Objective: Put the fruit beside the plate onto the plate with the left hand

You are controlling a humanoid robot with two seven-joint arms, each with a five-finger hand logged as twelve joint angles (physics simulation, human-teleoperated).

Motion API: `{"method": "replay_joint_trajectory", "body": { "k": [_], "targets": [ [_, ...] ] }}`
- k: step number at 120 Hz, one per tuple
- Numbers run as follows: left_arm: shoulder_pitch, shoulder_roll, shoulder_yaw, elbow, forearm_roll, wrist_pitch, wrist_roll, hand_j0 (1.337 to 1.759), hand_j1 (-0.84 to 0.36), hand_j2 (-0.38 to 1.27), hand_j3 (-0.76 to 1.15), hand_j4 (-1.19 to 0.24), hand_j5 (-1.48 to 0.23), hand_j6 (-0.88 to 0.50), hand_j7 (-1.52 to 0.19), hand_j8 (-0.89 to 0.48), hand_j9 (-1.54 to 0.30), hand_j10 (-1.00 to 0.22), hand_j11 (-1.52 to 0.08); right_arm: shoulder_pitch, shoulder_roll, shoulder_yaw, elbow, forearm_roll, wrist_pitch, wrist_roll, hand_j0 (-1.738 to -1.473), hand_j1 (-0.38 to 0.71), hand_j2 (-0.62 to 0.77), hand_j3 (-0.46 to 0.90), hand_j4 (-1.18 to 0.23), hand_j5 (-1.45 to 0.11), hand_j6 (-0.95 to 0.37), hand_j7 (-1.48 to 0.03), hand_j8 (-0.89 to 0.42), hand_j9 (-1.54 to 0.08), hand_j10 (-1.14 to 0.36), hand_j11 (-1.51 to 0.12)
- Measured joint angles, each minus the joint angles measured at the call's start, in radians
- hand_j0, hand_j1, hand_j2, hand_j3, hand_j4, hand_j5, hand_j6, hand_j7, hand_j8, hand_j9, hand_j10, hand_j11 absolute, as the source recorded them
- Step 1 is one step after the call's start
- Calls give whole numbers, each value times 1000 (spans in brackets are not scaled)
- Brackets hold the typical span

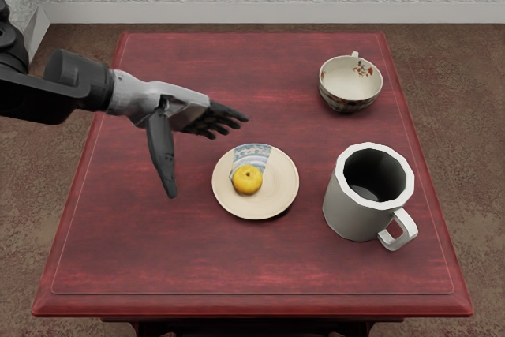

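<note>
We see the yellow fruit sitting on the plate, a little left of its middle and just near of a blue-patterned patch on the plate's far part. It is round, so we can name no long axis. No other fruit shows on the table beside the plate.

Our left hand hangs over the table to the left of the plate and slightly farther back, apart from both plate and fruit. Its dark fingers are loosely spread and reach toward the right, holding nothing, and the thumb points down toward the near edge. From the fingertips the fruit lies to the right and nearer to us, with the plate's left rim between. This is the only hand in sight, since the right arm does not show, so it is plainly the nearer one.

We judge that the placing is done: the fruit rests within the rim and the hand is empty. What remains, as we see it, is to draw the arm away to the left without brushing the plate.

A faceted white mug stands right of the plate, and a patterned teacup sits at the far right, both well clear of the hand
</note>
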Motion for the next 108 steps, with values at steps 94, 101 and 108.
{"method": "replay_joint_trajectory", "body": {
  "k": [94,101,108],
  "targets": [
    [351,309,-267,71,-130,-117,1,1658,349,1,0,-1,0,-1,0,-1,0,-1,0,0,0,0,0,0,0,0,-1658,-320,-5,0,-24,-31,-24,-31,-24,-31,-24,-31],
    [355,309,-268,81,-130,-117,1,1658,349,1,0,-1,0,-1,0,-1,0,-1,0,0,0,0,0,0,0,0,-1658,-320,-5,0,-24,-31,-24,-31,-24,-31,-24,-31],
    [357,309,-269,92,-130,-117,1,1658,349,1,0,-1,0,-1,0,-1,0,-1,0,0,0,0,0,0,0,0,-1658,-320,-5,0,-24,-31,-24,-31,-24,-31,-24,-31]
  ]
}}
